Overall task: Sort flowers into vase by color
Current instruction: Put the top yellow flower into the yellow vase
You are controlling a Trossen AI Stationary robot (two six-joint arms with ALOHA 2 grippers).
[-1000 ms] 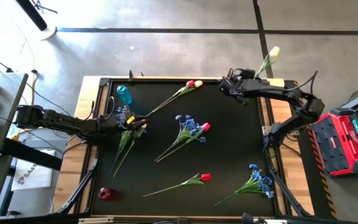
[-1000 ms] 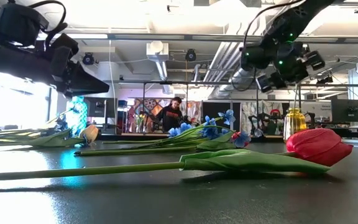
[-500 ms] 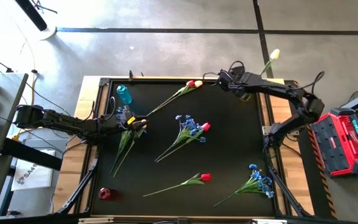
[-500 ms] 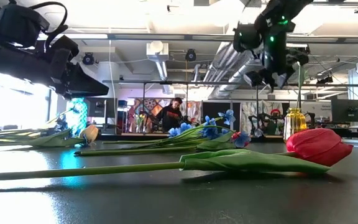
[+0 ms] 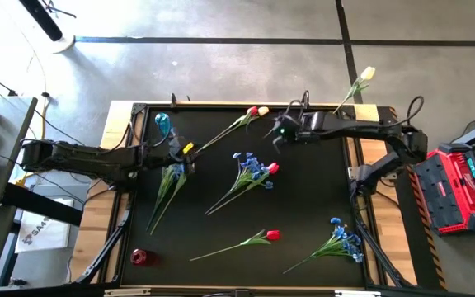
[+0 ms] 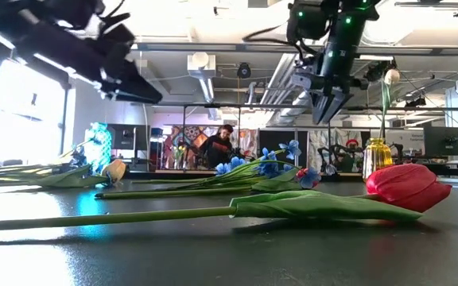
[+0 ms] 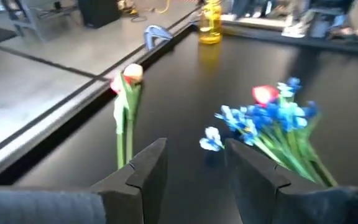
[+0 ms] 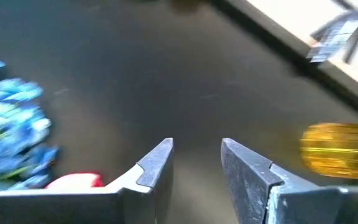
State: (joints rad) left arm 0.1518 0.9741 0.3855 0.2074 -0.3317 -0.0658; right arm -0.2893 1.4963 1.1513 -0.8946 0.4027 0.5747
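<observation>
On the black surface [image 5: 303,206], the flowers lie scattered: a red and a cream tulip [image 5: 258,110] side by side near the far edge, a blue spray with a red tulip [image 5: 254,169] in the middle, a lone red tulip [image 5: 270,235] nearer the front, another blue spray [image 5: 345,241] at the front right corner, and a bunch of green stems [image 5: 167,183] on the left side. One cream tulip [image 5: 364,74] stands up in a yellow vase [image 6: 377,155] at the far right corner.

The left claw [image 5: 181,153] hovers just above the upper end of the left-side stems, beside a blue vase [image 5: 163,124]; its fingers [image 7: 145,171] are parted with nothing between them. The right claw [image 5: 279,134] hangs above the surface between the far tulip pair and the central blue spray, well clear of both, fingers [image 8: 157,163] apart and empty.
</observation>
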